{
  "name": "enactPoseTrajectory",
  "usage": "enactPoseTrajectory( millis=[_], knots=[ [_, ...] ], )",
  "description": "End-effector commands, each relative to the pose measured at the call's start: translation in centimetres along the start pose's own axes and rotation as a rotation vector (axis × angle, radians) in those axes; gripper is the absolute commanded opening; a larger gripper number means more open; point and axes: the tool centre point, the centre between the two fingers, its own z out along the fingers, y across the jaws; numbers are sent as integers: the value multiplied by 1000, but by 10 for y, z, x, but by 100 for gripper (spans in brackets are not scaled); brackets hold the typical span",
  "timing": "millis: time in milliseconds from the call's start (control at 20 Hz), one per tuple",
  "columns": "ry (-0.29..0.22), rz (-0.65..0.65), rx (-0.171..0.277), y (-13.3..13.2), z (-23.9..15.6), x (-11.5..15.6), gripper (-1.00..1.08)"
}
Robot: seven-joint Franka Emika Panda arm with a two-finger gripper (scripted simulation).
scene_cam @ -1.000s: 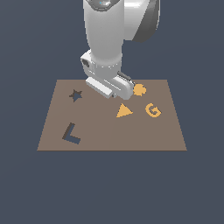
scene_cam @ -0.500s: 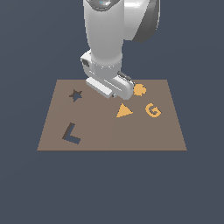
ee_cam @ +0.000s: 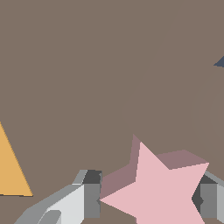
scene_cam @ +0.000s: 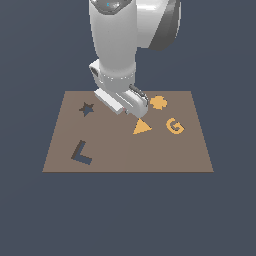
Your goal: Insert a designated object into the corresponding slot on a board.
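The pale-pink star (ee_cam: 159,192) sits between my gripper's (ee_cam: 148,199) two grey fingers, which touch its points on both sides, so the gripper is shut on it. In the exterior view my gripper (scene_cam: 136,114) is low over the middle of the brown board (scene_cam: 125,155) and hides the star. I cannot tell whether the star rests on the board or hangs just above it. The dark navy star slot (scene_cam: 87,108) is at the board's far corner on the exterior view's left, close to the gripper. One tip of the slot shows in the wrist view (ee_cam: 220,62).
An orange triangle (scene_cam: 141,127) lies just in front of the gripper and shows in the wrist view (ee_cam: 11,168). An orange G (scene_cam: 174,126) and a roundish orange piece (scene_cam: 159,102) lie toward the exterior view's right. A dark L-shaped cutout (scene_cam: 81,152) is at the near left.
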Motion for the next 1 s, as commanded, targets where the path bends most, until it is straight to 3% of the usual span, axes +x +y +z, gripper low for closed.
enactPoseTrajectory(
  millis=[0, 400, 950],
  knots=[
    [0, 54, 0, 1, -1, 7, -100],
    [1, 325, 1, 14, -3, 40, -100],
    [2, 771, 1, 54, -8, 82, -100]
  ],
)
